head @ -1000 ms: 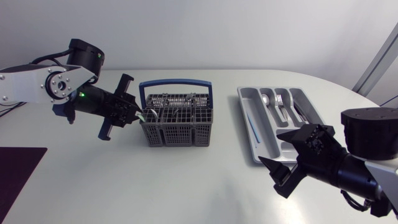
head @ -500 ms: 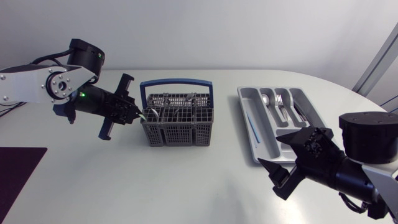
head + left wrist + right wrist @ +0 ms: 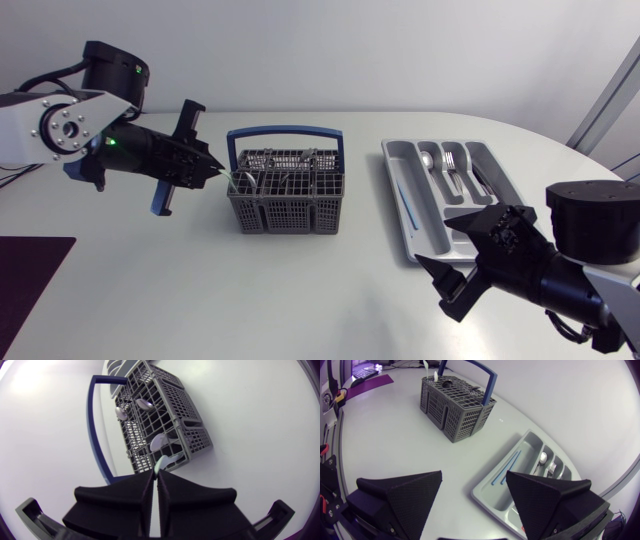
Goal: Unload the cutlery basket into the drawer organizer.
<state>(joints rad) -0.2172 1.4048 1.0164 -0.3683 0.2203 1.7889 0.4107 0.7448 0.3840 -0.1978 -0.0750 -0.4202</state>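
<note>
A grey cutlery basket (image 3: 285, 195) with a blue handle (image 3: 285, 130) stands left of the table's middle and holds several spoons (image 3: 145, 405). My left gripper (image 3: 213, 172) is at the basket's left end, shut on the tip of a pale green utensil (image 3: 160, 464) that stands in the end compartment. The grey drawer organizer (image 3: 412, 240) lies at the right with a spoon (image 3: 428, 160), forks (image 3: 452, 165) and blue sticks (image 3: 403, 195) in its slots. My right gripper (image 3: 462, 250) hovers open near the organizer's front end, holding nothing.
A dark purple mat (image 3: 30, 262) lies at the table's front left. Bare white tabletop lies between the basket (image 3: 457, 407) and the organizer (image 3: 492, 495), and in front of both.
My left gripper's fingers have shut on the pale green utensil, and the arm has drawn up. The right arm has hardly moved.
</note>
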